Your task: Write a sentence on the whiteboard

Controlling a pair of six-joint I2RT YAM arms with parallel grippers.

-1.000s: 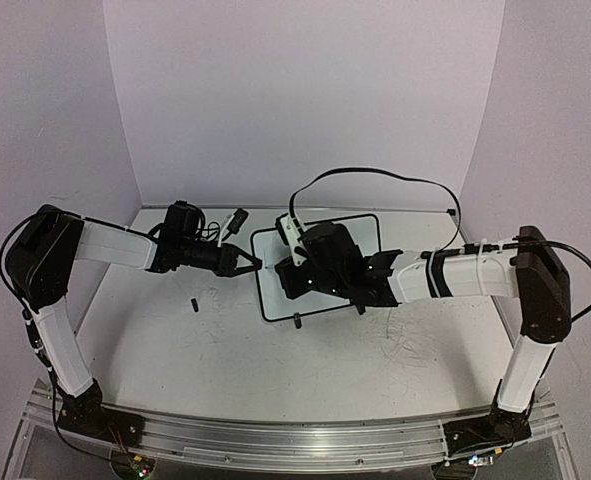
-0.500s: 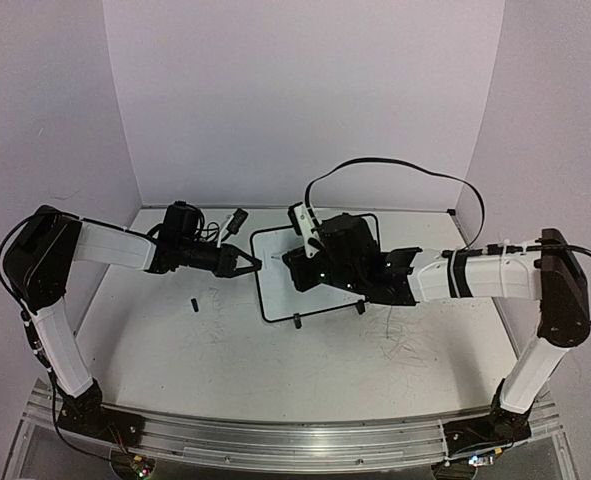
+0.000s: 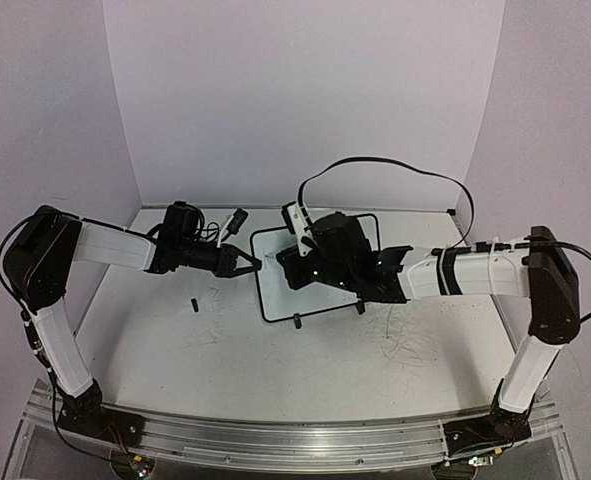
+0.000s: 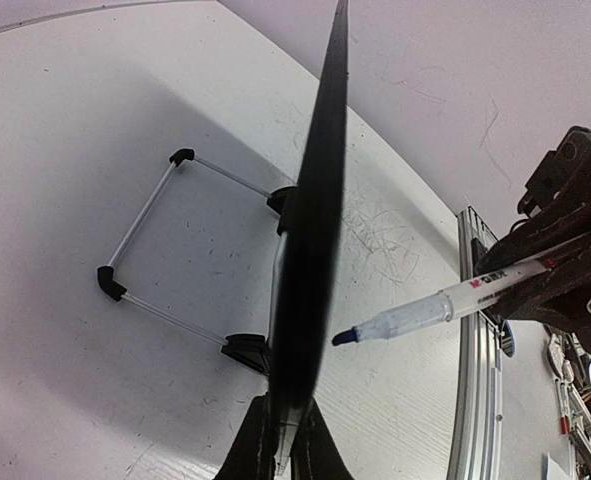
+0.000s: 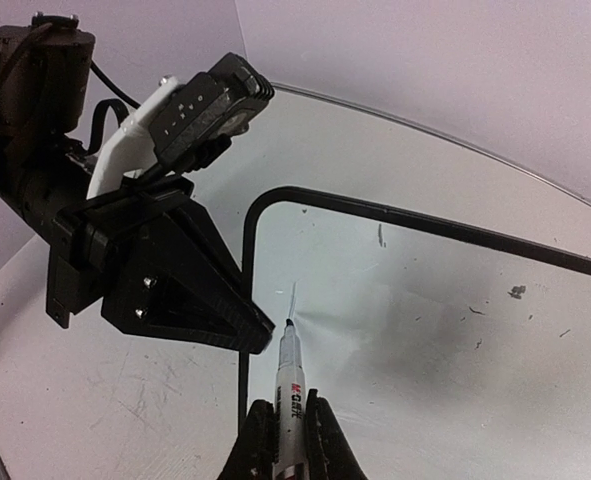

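The right gripper (image 5: 280,445) has its fingers closed tight on the barrel of a slim white marker with a dark tip (image 5: 290,385), which projects straight ahead of them. The tip touches, or sits just off, the writing face of the small white rectangular whiteboard with a thin black rounded frame (image 5: 425,290). The contact point is near the frame corner nearest those fingers.

The left gripper (image 4: 280,450) is pinched shut on the board's side edge. From its wrist camera I see the board edge-on, rising away from the fingertips and propped on a thin wire stand with black feet (image 4: 145,225) on the scuffed white table (image 4: 95,90).

I judge that writing has only just begun. One short thin stroke (image 5: 294,297) lies just beyond the tip, and I cannot tell its colour. The rest of the face is bare apart from a few dark specks. The next move calls for light, even pressure, small lateral strokes leading away from the left fingers, and a firm left-hand clamp so the board does not rock.
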